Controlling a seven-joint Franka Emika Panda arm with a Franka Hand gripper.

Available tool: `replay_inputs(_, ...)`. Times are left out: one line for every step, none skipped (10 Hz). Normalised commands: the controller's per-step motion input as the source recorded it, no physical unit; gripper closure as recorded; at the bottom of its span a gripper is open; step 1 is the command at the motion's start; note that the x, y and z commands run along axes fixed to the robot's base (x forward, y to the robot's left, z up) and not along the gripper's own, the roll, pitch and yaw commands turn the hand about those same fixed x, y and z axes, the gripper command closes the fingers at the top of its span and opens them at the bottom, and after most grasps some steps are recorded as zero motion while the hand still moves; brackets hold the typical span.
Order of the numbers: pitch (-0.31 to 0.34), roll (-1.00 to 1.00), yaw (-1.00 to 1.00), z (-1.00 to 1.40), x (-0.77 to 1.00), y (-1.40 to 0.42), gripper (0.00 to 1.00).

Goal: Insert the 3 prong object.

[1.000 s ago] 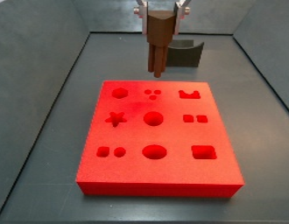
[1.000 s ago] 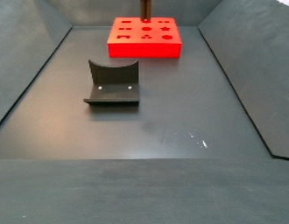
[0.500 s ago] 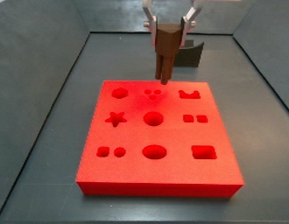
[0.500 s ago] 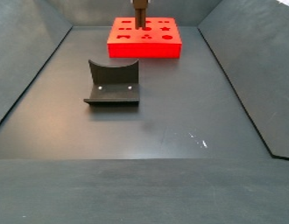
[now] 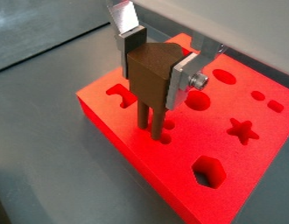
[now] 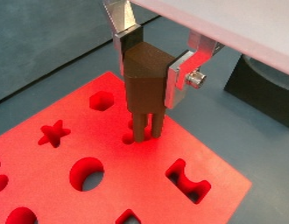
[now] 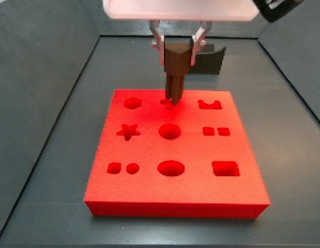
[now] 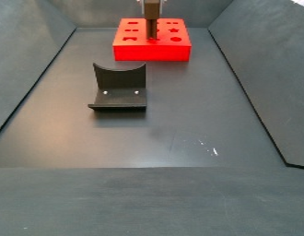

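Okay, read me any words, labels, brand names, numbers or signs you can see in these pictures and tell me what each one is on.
None: no readable text in any view.
Flat red board with shaped cut-outs: bare.
Slim dark brown three-prong peg, held in the hand over the board: unmarked.
Dark L-shaped fixture on the floor: two pale dots only, no letters.

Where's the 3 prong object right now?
The 3 prong object is upright in the gripper, its prongs at the small holes of the red board, near the edge facing the fixture.
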Motion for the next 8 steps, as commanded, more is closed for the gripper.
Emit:
replay_inputs(0.000, 0.00, -0.08, -0.07, 0.00, -0.11, 1.00)
replay_inputs(0.000, 0.03, -0.08, -0.10, 0.00, -0.02, 1.00)
replay_inputs(0.000, 0.03, -0.13, -0.07, -0.09, 0.00, 1.00)
replay_inputs(0.000, 0.03, -0.14, -0.11, -0.15, 0.00, 1.00)
replay_inputs(0.000, 0.00, -0.11, -0.11, -0.09, 0.00, 1.00)
replay_inputs(0.000, 0.00, -0.03, -0.07, -0.02, -0.08, 1.00)
replay_inputs(0.000, 0.00, 0.00, -0.10, 0.00, -0.09, 1.00)
replay_inputs(0.000, 0.02, 0.00, -0.15, 0.07, -0.11, 1.00)
